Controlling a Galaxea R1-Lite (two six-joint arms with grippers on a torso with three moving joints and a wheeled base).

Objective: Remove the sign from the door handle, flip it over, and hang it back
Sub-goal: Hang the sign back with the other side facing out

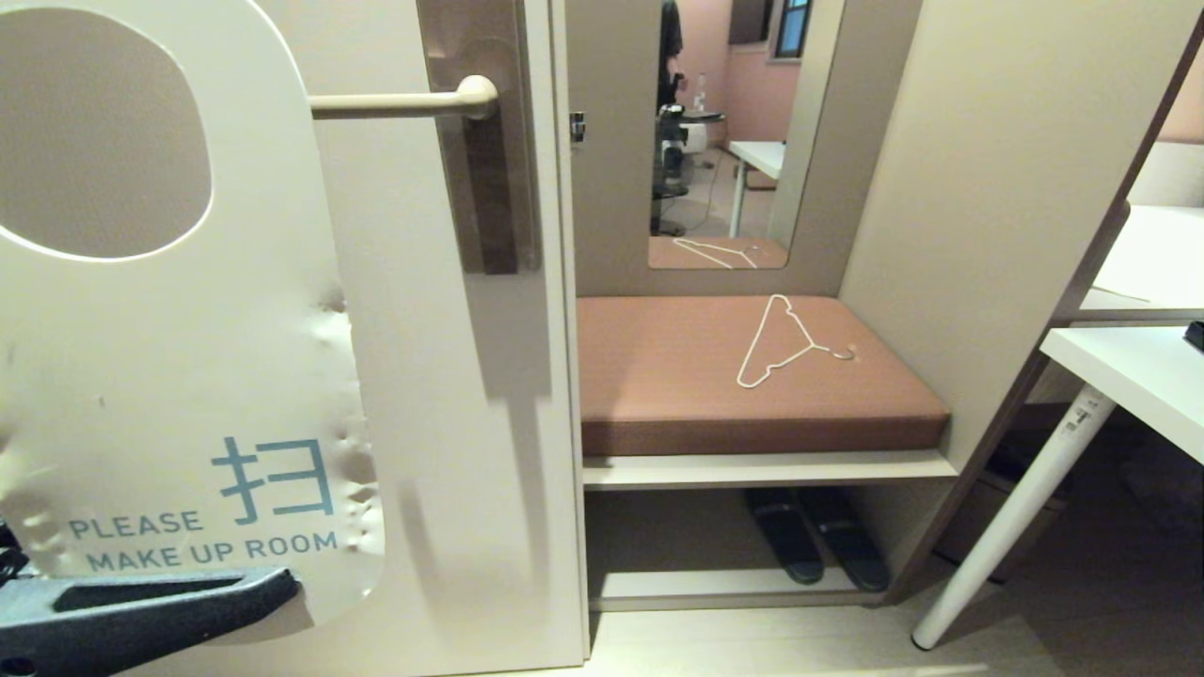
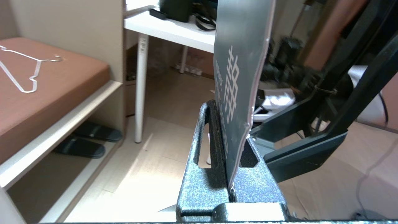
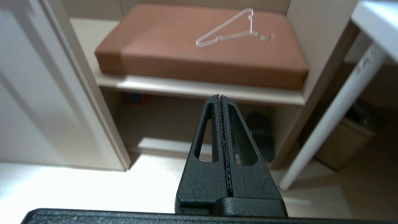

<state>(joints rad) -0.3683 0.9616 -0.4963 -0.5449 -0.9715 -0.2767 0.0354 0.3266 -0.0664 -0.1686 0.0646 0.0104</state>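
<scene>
The sign (image 1: 169, 376) fills the left of the head view, close to the camera, with its white "PLEASE MAKE UP ROOM" side facing me. Only bare door shows through its oval hole. The cream door handle (image 1: 404, 103) juts from its brownish plate, and its free end is hidden behind the sign's edge. My left gripper (image 1: 273, 588) is shut on the sign's lower end. In the left wrist view the sign's dark teal side (image 2: 242, 46) rises upright out of that gripper (image 2: 228, 124). My right gripper (image 3: 220, 97) is shut and empty, low before the bench.
A white wire hanger (image 1: 781, 343) lies on the brown bench cushion (image 1: 658, 395) right of the door. Dark slippers (image 1: 814, 545) sit on the shelf under it. A white desk (image 1: 1138, 376) with a slanted leg stands at the right, and a mirror (image 1: 724, 141) hangs behind the bench.
</scene>
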